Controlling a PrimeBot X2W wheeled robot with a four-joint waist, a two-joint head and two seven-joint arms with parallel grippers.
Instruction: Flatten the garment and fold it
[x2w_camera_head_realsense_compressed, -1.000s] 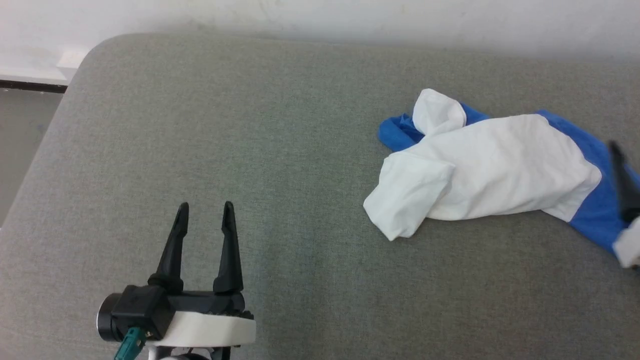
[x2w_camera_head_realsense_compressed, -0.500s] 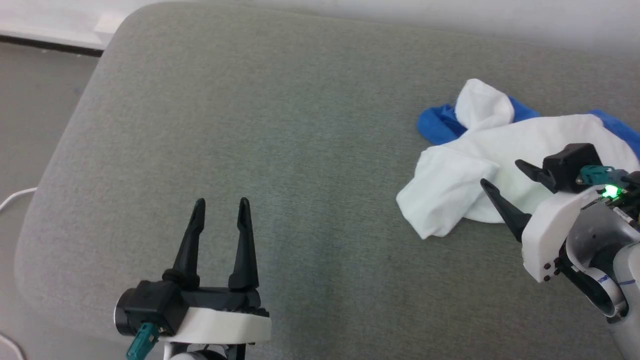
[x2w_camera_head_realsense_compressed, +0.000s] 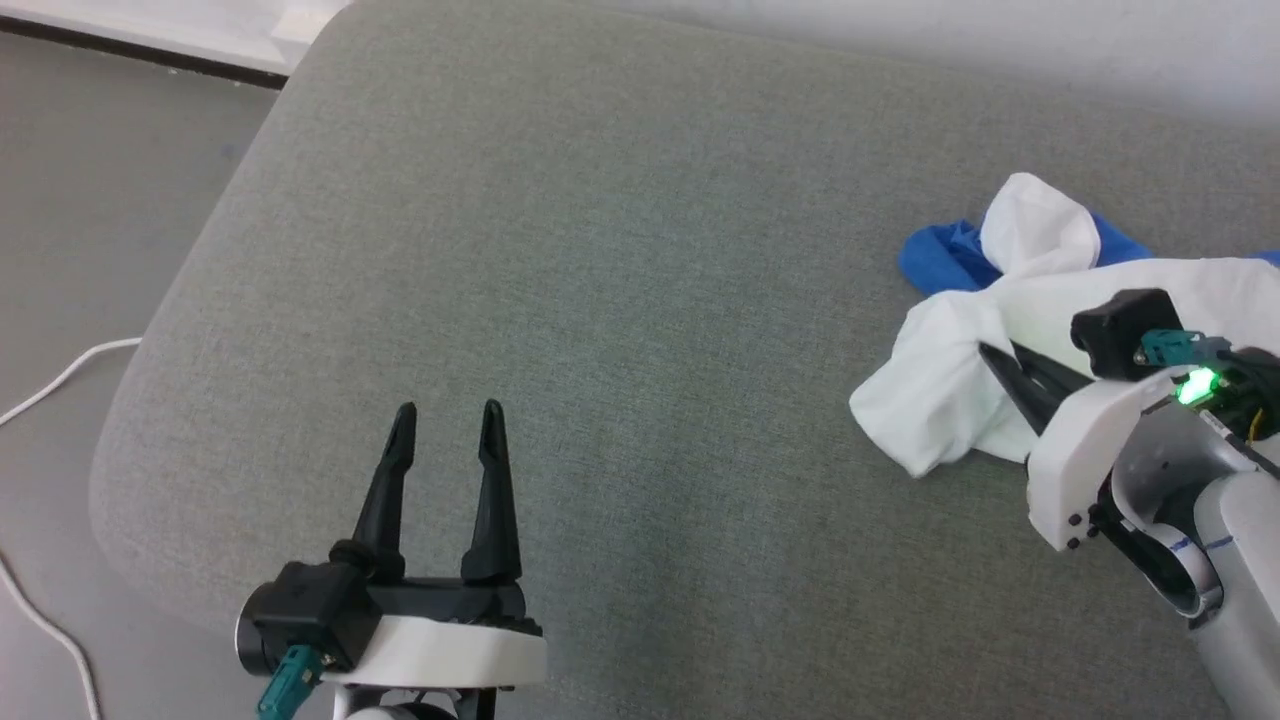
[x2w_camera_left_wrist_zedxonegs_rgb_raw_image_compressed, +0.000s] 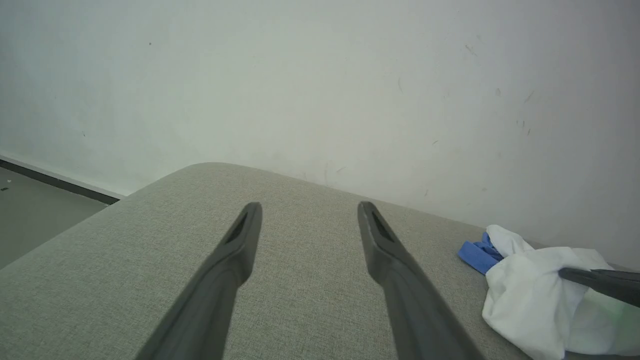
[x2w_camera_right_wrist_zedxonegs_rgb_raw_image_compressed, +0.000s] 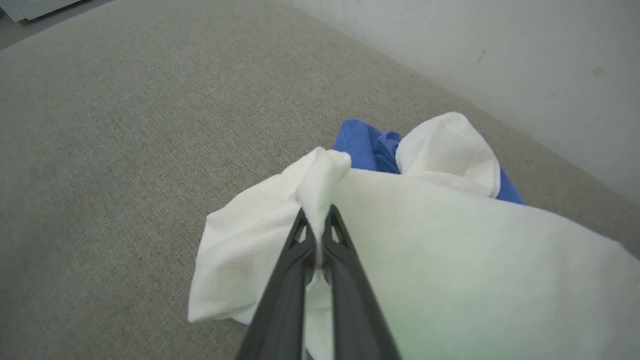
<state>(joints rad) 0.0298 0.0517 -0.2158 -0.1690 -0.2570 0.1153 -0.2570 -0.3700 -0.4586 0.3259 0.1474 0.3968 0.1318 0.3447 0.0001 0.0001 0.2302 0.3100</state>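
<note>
White cloth, soft and rumpled, is making up most of the garment (x2w_camera_right_wrist_zedxonegs_rgb_raw_image_compressed: 450, 260), which is lying in a crumpled heap on the grey upholstered cushion (x2w_camera_head_realsense_compressed: 600, 300), far over on our right side and near the pale wall (x2w_camera_left_wrist_zedxonegs_rgb_raw_image_compressed: 300, 75). We are seeing bright blue fabric peeking out at the heap's far edge, beside a rounded white fold that is puffing up above it. The rest is sagging in loose folds, with one white lobe drooping toward the cushion's middle. Our right gripper (x2w_camera_right_wrist_zedxonegs_rgb_raw_image_compressed: 315, 220) is pinching a raised ridge of the white cloth between its two dark fingers, which are pressing together with only the fabric between them. In the right wrist view that ridge is standing up past the fingertips. A green light (x2w_camera_head_realsense_compressed: 1195, 388) is glowing on that wrist and is tinting the nearest cloth faintly green. Our left gripper (x2w_camera_head_realsense_compressed: 447, 415) is hovering over bare cushion, well apart from the garment, with its fingers spread and holding nothing. A thin white cable (x2w_camera_head_realsense_compressed: 50, 375) is trailing across the grey floor (x2w_camera_head_realsense_compressed: 100, 200) beyond the cushion's left edge.
</note>
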